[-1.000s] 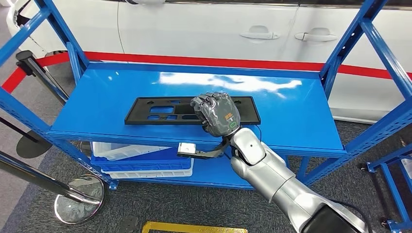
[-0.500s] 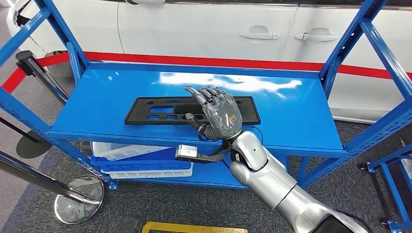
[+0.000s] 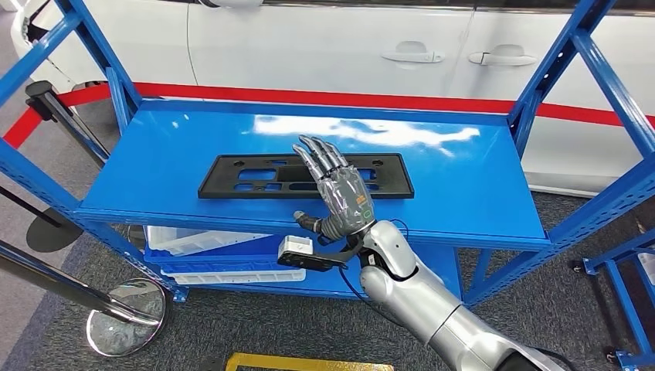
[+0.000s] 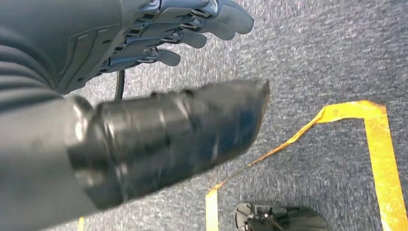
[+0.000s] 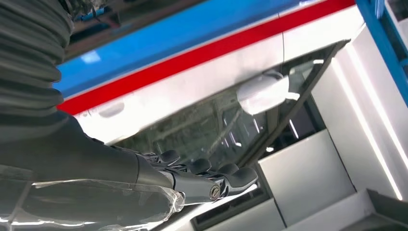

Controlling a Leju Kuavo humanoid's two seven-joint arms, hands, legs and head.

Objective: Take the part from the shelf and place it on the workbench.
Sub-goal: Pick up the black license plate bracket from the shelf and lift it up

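Shelf (image 3: 193,147): blue painted metal, glossy w/ glare. Part (image 3: 239,178): black plastic, matt. Right hand (image 3: 340,193): dark grey, slight sheen; arm (image 3: 432,309) smooth silver. Floor (image 3: 309,325): rough grey carpet. Car door (image 3: 324,46): glossy white.

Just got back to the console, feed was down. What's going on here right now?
The robot's right hand is stretched out flat over the black part, which lies on the blue shelf. Its fingers are spread and it holds nothing; whether the fingertips touch the part is hard to tell. The left hand hangs over the grey carpet with nothing in it. The part has not been picked up yet, so the grasp is not made.
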